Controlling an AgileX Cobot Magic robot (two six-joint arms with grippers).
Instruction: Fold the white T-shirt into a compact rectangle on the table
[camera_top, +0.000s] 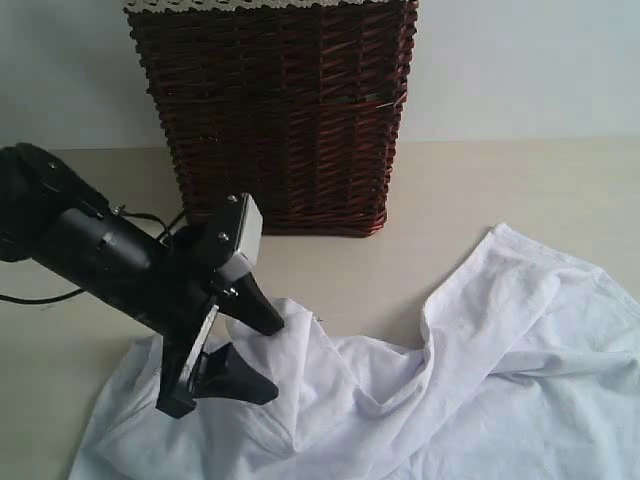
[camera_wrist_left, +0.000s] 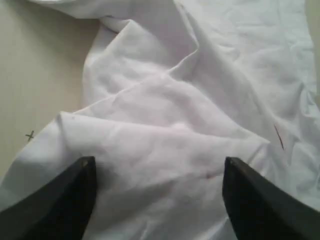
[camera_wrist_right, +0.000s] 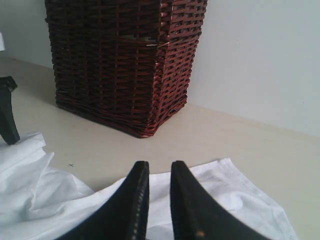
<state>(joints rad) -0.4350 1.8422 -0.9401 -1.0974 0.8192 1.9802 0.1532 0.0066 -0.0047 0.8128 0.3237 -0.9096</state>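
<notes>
The white T-shirt (camera_top: 480, 380) sprawls rumpled on the table (camera_top: 520, 190) in front of the wicker basket (camera_top: 280, 120) — soft, light, floppy, so I'd pinch a hem or corner. The left gripper (camera_top: 270, 356) hovers over it, jaws spread wide. The right gripper (camera_wrist_right: 162, 200) has its fingers nearly together — no cloth's pinched. Collar's hidden and the shirt runs out of frame.

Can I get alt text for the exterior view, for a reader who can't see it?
A black left gripper, jaws open, is over the left end of a crumpled white T-shirt that lies unfolded across the near part of a pale beige table. A dark wicker basket with white lace trim stands behind it.
</notes>
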